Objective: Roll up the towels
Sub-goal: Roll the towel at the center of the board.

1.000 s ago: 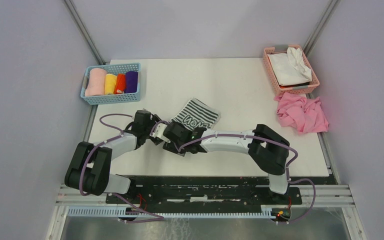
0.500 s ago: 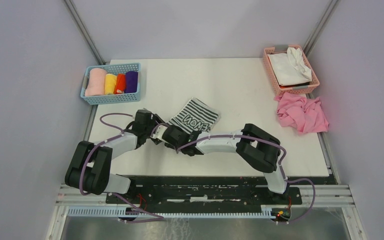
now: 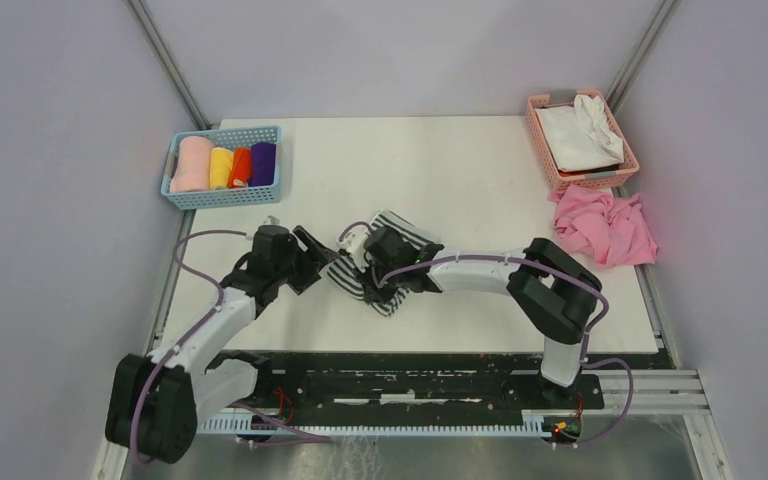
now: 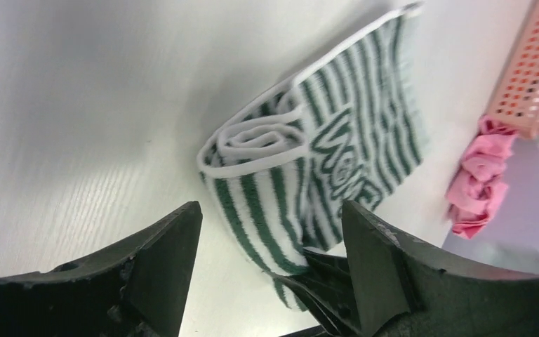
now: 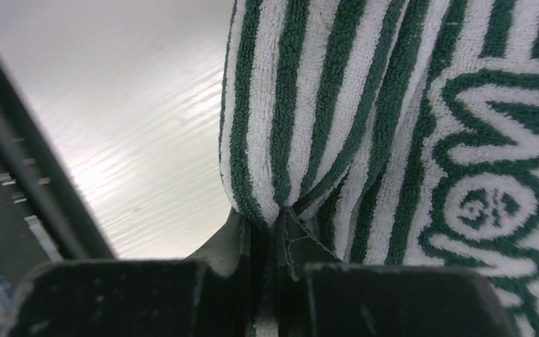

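White bench [image 3: 480, 170] between pale walls. Green-and-white striped towel [image 3: 348, 274] lies near its middle front, partly rolled, the flat lettered tail pointing far-right toward a crumpled pink cloth [image 3: 605, 225] and pink basket [image 3: 550, 150]. Blue basket [image 3: 222, 195], far left, holds rolled cloths, the purple cloth [image 3: 263, 163] among them. Right pincer [image 5: 275, 225] pinches a towel fold. Left pincer [image 4: 270, 210] gapes wide just beside the rolled end.

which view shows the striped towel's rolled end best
Left wrist: the rolled end of the green-and-white striped towel faces it, unobstructed. The top view shows it small and partly covered. The right wrist shows only stripes pinched in the right pincer.
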You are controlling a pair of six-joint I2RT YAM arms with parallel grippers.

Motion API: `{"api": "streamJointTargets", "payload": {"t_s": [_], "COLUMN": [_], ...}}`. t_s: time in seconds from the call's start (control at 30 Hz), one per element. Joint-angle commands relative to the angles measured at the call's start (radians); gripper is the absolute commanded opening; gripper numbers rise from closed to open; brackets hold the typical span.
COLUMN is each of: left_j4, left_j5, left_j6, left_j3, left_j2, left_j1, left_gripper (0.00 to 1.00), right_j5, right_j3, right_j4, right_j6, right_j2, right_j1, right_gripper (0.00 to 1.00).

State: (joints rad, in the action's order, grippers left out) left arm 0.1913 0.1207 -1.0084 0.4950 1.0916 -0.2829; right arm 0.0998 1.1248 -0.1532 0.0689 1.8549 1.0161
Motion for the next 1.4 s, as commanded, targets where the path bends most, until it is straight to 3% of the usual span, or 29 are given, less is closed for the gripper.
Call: {"api": "streamJointTargets", "payload": {"t_s": [0.0, 0.07, 0.27, 0.37, 0.57, 1.0, 1.1, 1.23, 1.37], "left_j4": [0.114, 0.132, 0.052, -0.006, -0.127, -0.240, -0.231, -0.208, -0.179], "left_j5": [-0.058, -0.038, 0.052, 0.079, 0.116, 0.068, 0.028, -0.013, -0.034], "left_j6": [-0.022, -0.026, -0.075, -0.083, -0.085, -0.081, -0.080, -0.071, -0.056], "left_j3": [0.011, 0.003, -0.074, -0.083, -0.062, 0.060, 0.076, 0.088, 0.106], "left_j2": [-0.160, -0.201, -0.218, -0.180, -0.054, 0.226, 0.303, 0.400, 0.466], "left_j1": [0.006, 0.005, 0.004, 0.002, -0.003, -0.106, -0.129, -0.142, -0.143], "left_gripper": [0.81, 0.81, 0.81, 0.81, 0.77, 0.75, 0.69, 0.52, 0.45], "right_j5": [0.475, 0.631, 0.866, 0.919, 0.918, 0.883, 0.861, 0.795, 0.765], "right_j3": [-0.072, -0.083, -0.122, -0.157, -0.221, -0.275, -0.271, -0.259, -0.263], "right_j4": [0.023, 0.102, 0.371, 0.547, 0.717, 0.724, 0.650, 0.484, 0.430], "right_j6": [0.211, 0.289, 0.564, 0.702, 0.854, 0.849, 0.803, 0.675, 0.624], "right_j2": [-0.005, 0.011, 0.128, 0.187, 0.264, 0.338, 0.315, 0.239, 0.198], "right_j1": [-0.106, -0.158, -0.273, -0.311, -0.361, -0.384, -0.385, -0.386, -0.383], "right_gripper": [0.05, 0.05, 0.06, 0.06, 0.06, 0.07, 0.09, 0.15, 0.16]}}
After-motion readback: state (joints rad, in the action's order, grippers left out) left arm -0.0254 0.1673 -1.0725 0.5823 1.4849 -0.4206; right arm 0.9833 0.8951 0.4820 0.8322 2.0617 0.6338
